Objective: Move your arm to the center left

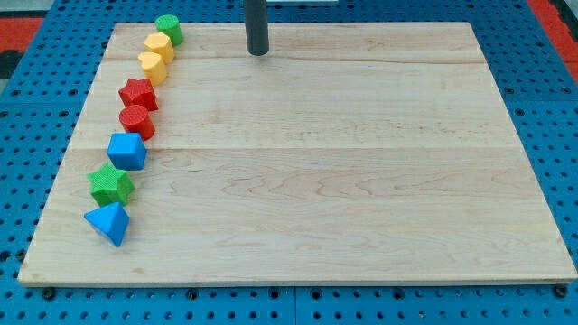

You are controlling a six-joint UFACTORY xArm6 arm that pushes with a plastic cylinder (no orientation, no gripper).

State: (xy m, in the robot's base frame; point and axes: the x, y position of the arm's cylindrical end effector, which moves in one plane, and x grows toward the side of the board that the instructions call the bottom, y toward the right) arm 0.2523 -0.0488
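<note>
Straight dark rod hanging upright, my tip (258,52) resting at twelve o'clock on the pale wooden board (343,181), well apart from the block row toward nine o'clock.
</note>
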